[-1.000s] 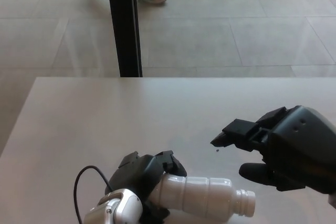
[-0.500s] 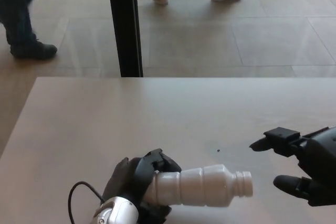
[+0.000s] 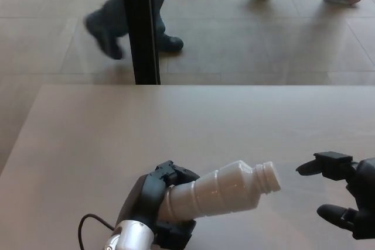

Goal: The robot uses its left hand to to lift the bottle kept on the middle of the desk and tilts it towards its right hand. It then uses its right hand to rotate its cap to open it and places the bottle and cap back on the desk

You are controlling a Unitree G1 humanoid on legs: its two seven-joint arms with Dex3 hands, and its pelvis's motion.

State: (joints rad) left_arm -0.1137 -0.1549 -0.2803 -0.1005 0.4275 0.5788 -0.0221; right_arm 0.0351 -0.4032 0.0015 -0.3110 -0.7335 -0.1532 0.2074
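The left hand (image 3: 158, 200) was closed around the lower body of the white bottle (image 3: 225, 188), holding it above the table (image 3: 176, 127) near the front edge, close to the middle of the view. The bottle lay tilted, its base in the hand and its neck angled up and toward the robot's right. Its mouth (image 3: 269, 177) was closed by a cap of the same pale colour, and no other cap could be made out anywhere on the table. A thin black cable (image 3: 88, 223) looped beside the silver wrist below the left hand. The right hand (image 3: 345, 197) sat at the right edge of the view, apart from the bottle, its thumb and fingers spread and holding nothing visible. A black post (image 3: 139, 24) stood beyond the far edge of the table, and legs of people (image 3: 126, 19) showed on the tiled floor (image 3: 234, 39) behind it
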